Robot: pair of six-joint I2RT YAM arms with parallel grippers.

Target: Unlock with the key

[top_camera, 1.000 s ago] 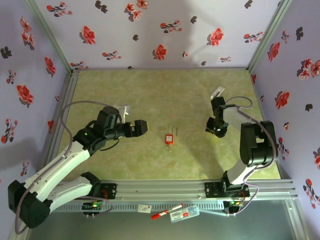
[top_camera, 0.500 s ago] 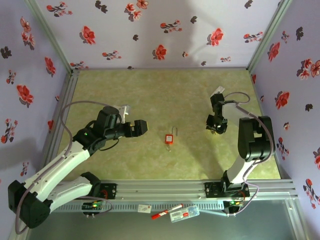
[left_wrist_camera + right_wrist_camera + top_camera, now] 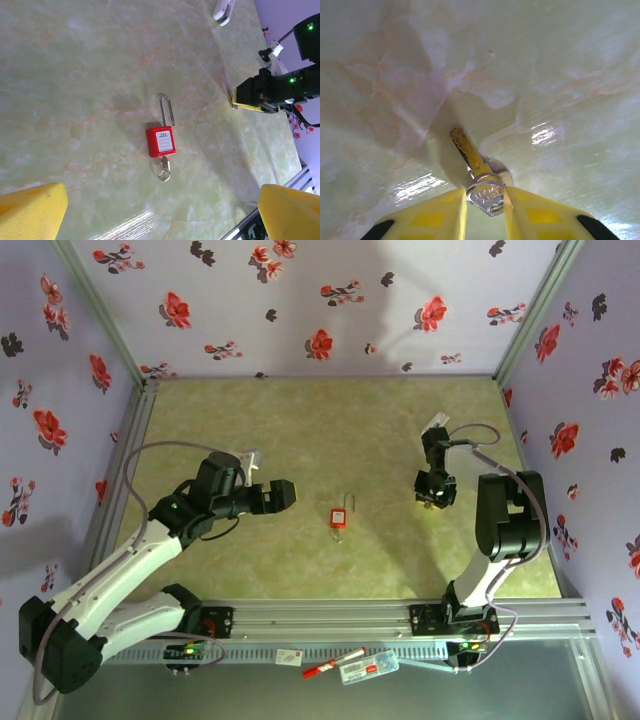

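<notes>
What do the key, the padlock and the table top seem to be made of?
Key: metal, shiny silver head with stamped lettering, brassy blade. Padlock: matte red body, likely plastic or painted, white label; thin bright shackle, metal. Table top: glossy green marble-look sheet, glare streaks; probably printed.

1. Red padlock (image 3: 160, 142): the white label (image 3: 161, 144) on its face carries lines of small print, too small to read.
2. Key (image 3: 482, 189), right of the padlock: stamped lettering on its head, blurred, unreadable.
3. Cards (image 3: 368, 669) nearer than the padlock: print illegible.
</notes>
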